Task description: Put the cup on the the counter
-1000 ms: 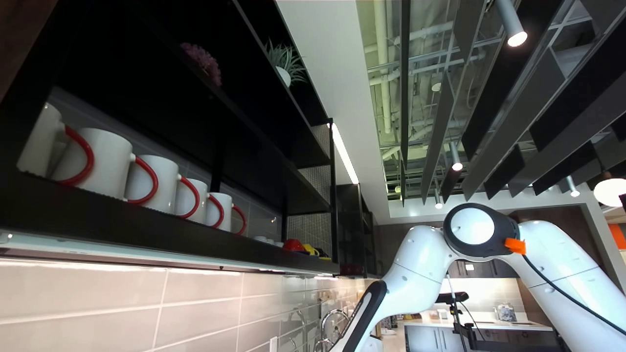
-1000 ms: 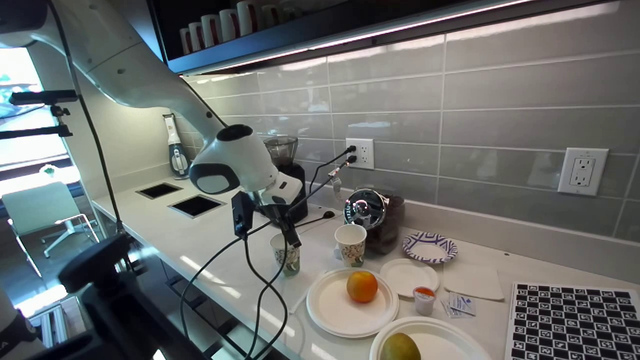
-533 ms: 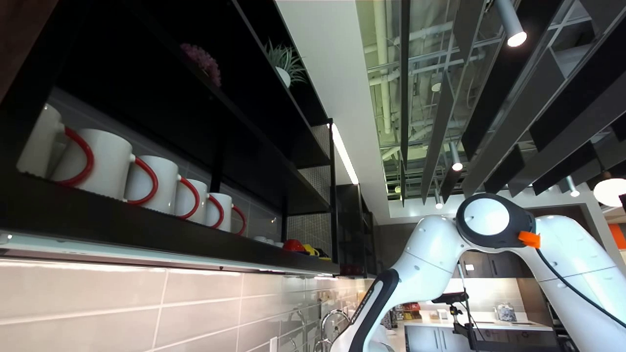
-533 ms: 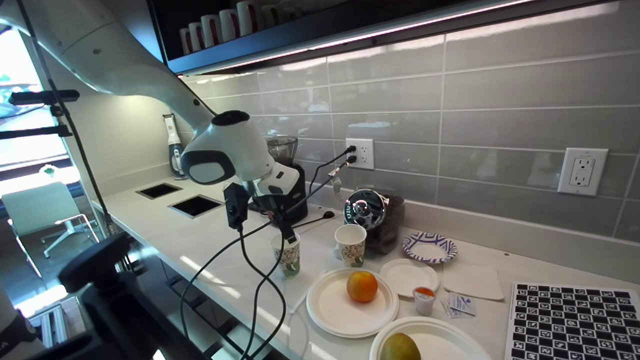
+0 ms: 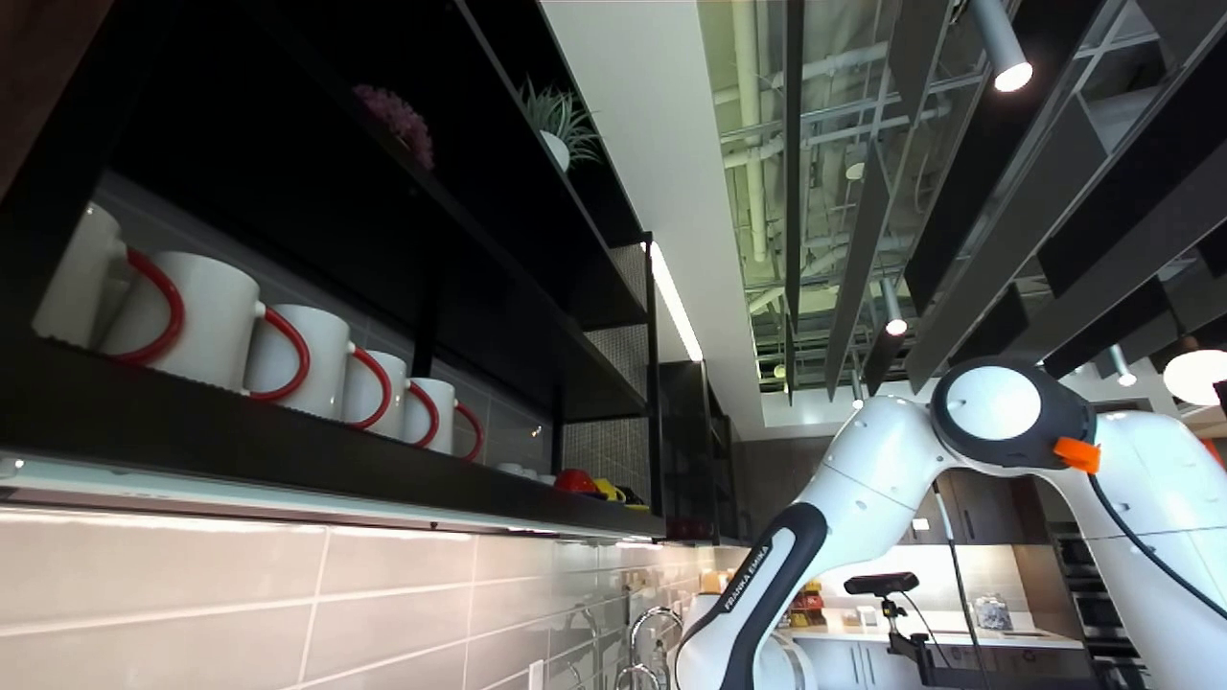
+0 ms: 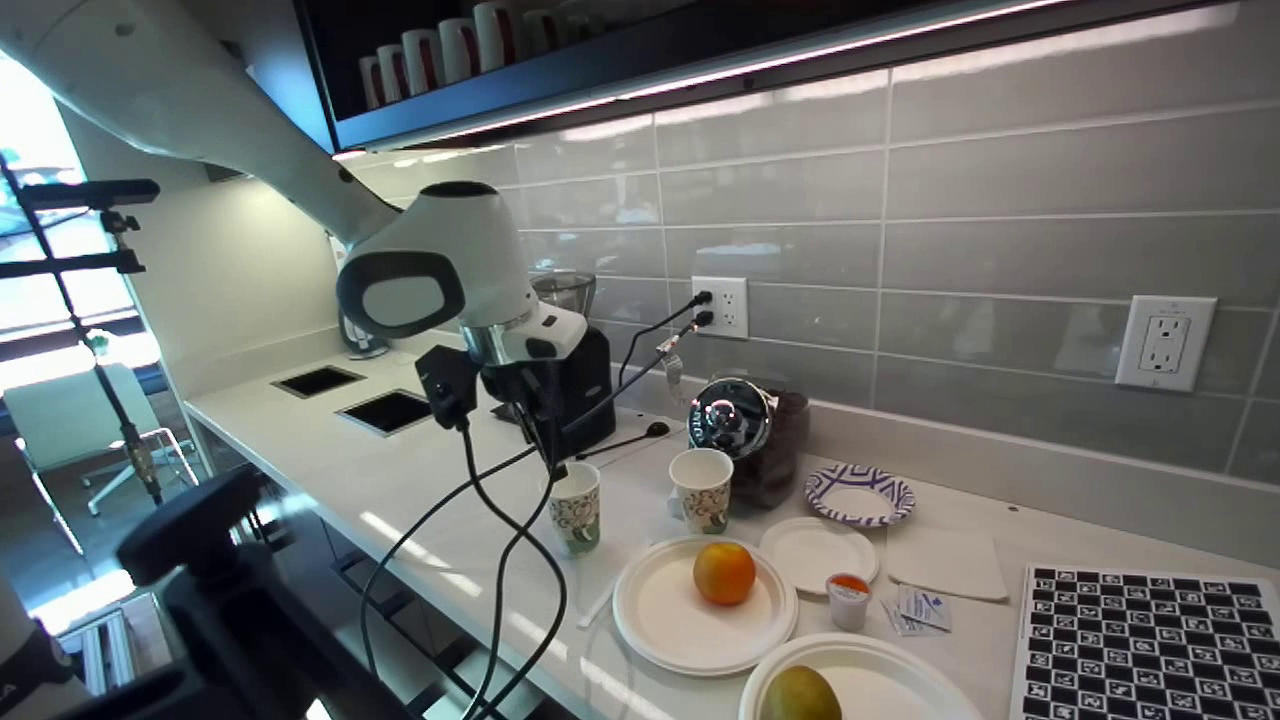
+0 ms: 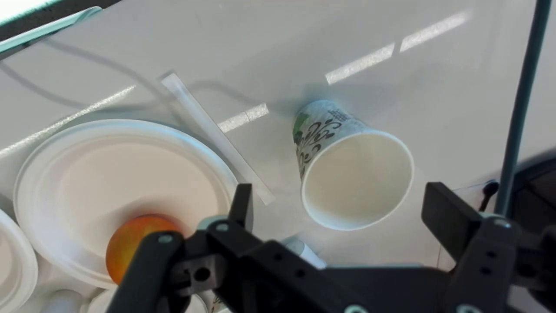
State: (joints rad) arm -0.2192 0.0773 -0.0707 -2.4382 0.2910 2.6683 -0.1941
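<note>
Small plain white cups [image 5: 511, 469] stand on the black shelf beyond the mugs in an exterior view, mostly hidden by the shelf edge. I cannot tell which one is meant. A patterned paper cup [image 7: 354, 176] stands upright on the white counter [image 7: 438, 100] in the wrist view; it also shows in an exterior view [image 6: 577, 515]. My gripper [image 7: 341, 208] is open and empty. In the wrist view its fingers appear on either side of the paper cup's rim, without visible contact. In an exterior view the gripper [image 6: 553, 458] is near the rim of this cup.
A second paper cup [image 6: 704, 495], an orange [image 6: 724, 573] on a plate [image 6: 640, 620], a jar [image 6: 775, 460] and a black grinder [image 6: 580, 400] stand nearby. Cables [image 6: 500, 590] hang from the wrist. White mugs with red handles [image 5: 206, 316] line the shelf above.
My gripper has moved left and slightly up in an exterior view, with its fingers now at the left part of the nearer paper cup's rim. The elbow has shifted. The cups stand as before.
</note>
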